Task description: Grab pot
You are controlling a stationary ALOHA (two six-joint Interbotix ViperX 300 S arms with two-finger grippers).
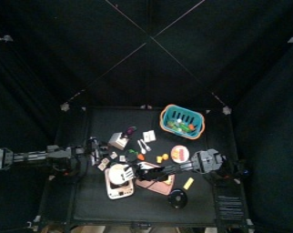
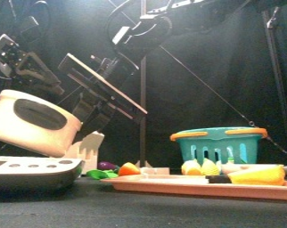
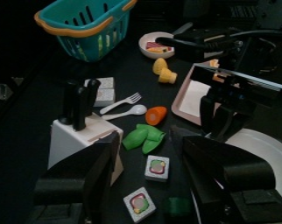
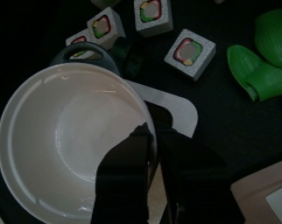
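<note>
The white pot [image 4: 74, 131] fills the right wrist view, open side towards the camera, with a grey handle [image 4: 82, 54] at its rim. My right gripper [image 4: 150, 162] is shut on the pot's rim. In the front view the pot [image 2: 33, 125] hangs tilted above a grey stand [image 2: 33, 169] at the left. In the top view it [image 1: 117, 187] is at the table's front left. My left gripper [image 3: 150, 188] is open and empty, apart from the pot [image 3: 266, 156], left of the white knife block [image 3: 79, 122].
A teal basket [image 1: 182, 117] stands at the back right, but at the back left in the left wrist view [image 3: 85, 26]. A pink cutting board [image 2: 206, 185] with toy food lies at the front. Sushi pieces [image 4: 186, 48], green toy vegetables [image 4: 266, 57], a fork and a spoon [image 3: 123, 107] lie mid-table.
</note>
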